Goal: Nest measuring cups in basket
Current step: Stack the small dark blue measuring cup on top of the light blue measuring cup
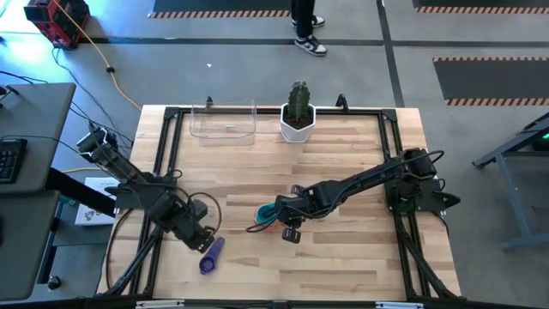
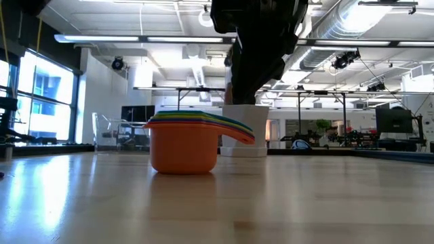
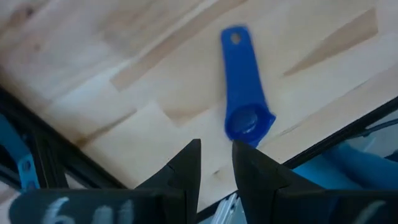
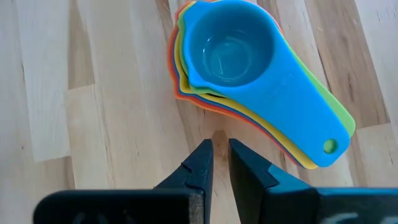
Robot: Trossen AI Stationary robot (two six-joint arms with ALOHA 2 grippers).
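A nested stack of measuring cups (image 1: 269, 212) stands on its orange bottom cup (image 2: 183, 154) mid-table, a blue cup (image 4: 233, 46) on top, all handles fanned to one side. My right gripper (image 4: 221, 152) hovers right beside the stack, pointing down, its fingers all but together with nothing between them. A single small purple-blue cup (image 1: 211, 255) lies flat on the table near the front edge. My left gripper (image 3: 216, 163) hangs above the table just short of that cup's bowl (image 3: 249, 122), a narrow gap between its empty fingers. The clear basket (image 1: 223, 120) stands at the far edge.
A white pot with a green cactus (image 1: 298, 116) stands next to the basket at the far edge. Black frame rails (image 1: 163, 154) run along the table's sides. A person's feet (image 1: 309, 39) show on the floor beyond the table.
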